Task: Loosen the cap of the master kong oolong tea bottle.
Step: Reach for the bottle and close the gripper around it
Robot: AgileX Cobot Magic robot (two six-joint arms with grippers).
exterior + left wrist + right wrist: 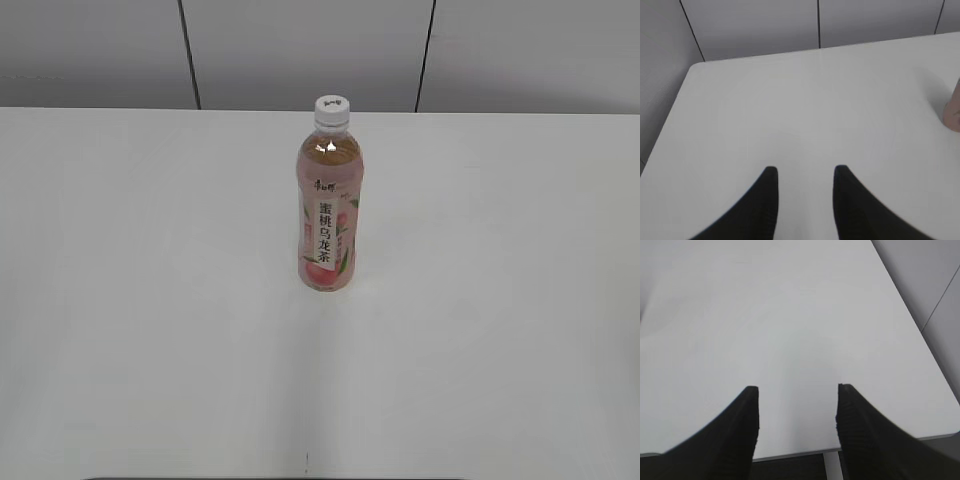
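The master kong oolong tea bottle [328,205] stands upright in the middle of the white table [150,300], with its pink peach label and white strip of black characters facing the exterior view. The white cap [332,110] sits on its neck. Neither arm shows in the exterior view. My left gripper [805,172] is open and empty over bare table; a pink sliver of the bottle [954,112] shows at the right edge of the left wrist view. My right gripper [797,390] is open and empty above the table's near edge; the bottle is out of its view.
A grey panelled wall [300,50] with dark seams runs behind the table's far edge. The table's left edge and corner [692,67] show in the left wrist view. The right wrist view shows the table's front edge [790,454] and right edge, with dark space below.
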